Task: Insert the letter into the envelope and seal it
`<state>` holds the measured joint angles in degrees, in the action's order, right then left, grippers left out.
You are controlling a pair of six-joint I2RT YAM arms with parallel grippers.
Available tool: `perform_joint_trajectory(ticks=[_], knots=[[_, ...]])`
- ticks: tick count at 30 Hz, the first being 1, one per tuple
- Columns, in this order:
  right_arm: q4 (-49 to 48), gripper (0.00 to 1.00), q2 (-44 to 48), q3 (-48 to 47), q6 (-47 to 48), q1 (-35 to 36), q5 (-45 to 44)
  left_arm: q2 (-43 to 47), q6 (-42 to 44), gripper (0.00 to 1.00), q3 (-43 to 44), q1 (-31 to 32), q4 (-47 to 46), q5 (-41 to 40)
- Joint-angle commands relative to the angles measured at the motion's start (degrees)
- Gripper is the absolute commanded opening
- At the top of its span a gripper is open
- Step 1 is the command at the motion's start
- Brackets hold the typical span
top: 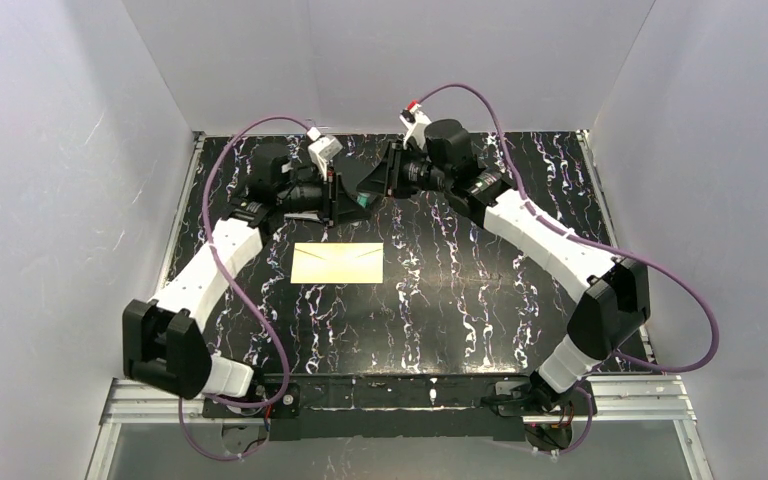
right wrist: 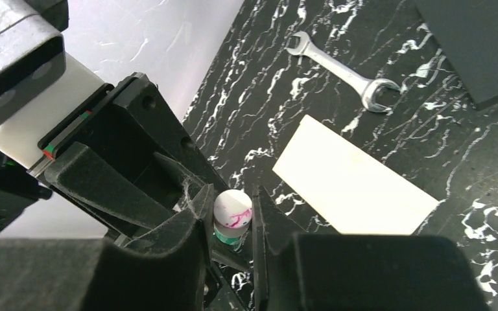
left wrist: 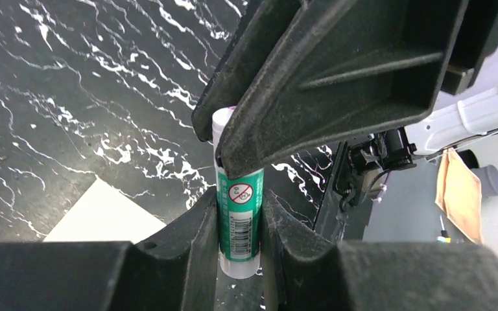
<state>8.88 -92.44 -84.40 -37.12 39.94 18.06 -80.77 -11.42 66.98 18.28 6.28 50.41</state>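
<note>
The cream envelope (top: pixel 338 263) lies flat on the black marbled table, mid-left; it also shows in the right wrist view (right wrist: pixel 353 188), and a corner shows in the left wrist view (left wrist: pixel 104 217). The tan letter is not in view. Both grippers meet above the table behind the envelope on a green-and-white glue stick (left wrist: pixel 240 214). My left gripper (left wrist: pixel 240 227) is shut on the stick's body. My right gripper (right wrist: pixel 230 223) is opening around its white, pink-stained end (right wrist: pixel 233 210). In the top view the left gripper (top: pixel 345 200) and the right gripper (top: pixel 375 185) face each other.
A silver wrench (right wrist: pixel 340 68) lies on the table beyond the envelope. A black flat square (right wrist: pixel 480 39) lies at the top right of the right wrist view. White walls close in the table on three sides.
</note>
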Motion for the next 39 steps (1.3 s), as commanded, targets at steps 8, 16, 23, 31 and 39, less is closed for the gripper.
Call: perform_joint_trajectory(ticks=[8, 16, 23, 31, 39], knots=[[3.6, 0.74, 3.5, -4.3, -2.1, 4.6, -1.8, 8.8, -1.8, 0.0, -6.9, -2.0, -18.1, 3.5], [-10.5, 0.57, 12.0, 5.9, -5.7, 4.5, -8.4, 10.5, -4.4, 0.0, -8.0, -2.0, -18.1, 5.0], [-10.1, 0.58, 9.4, 5.6, -5.2, 4.6, -4.8, 10.4, -5.8, 0.0, -6.8, -2.0, -18.1, 5.1], [-11.8, 0.47, 7.9, 5.8, -5.5, 4.6, -6.9, 10.5, -6.9, 0.0, -6.7, -2.0, -18.1, 5.7], [-9.2, 0.16, 4.9, 3.7, -4.7, 4.6, -5.1, 10.6, -8.8, 0.2, -6.3, -2.0, -18.2, 3.7]])
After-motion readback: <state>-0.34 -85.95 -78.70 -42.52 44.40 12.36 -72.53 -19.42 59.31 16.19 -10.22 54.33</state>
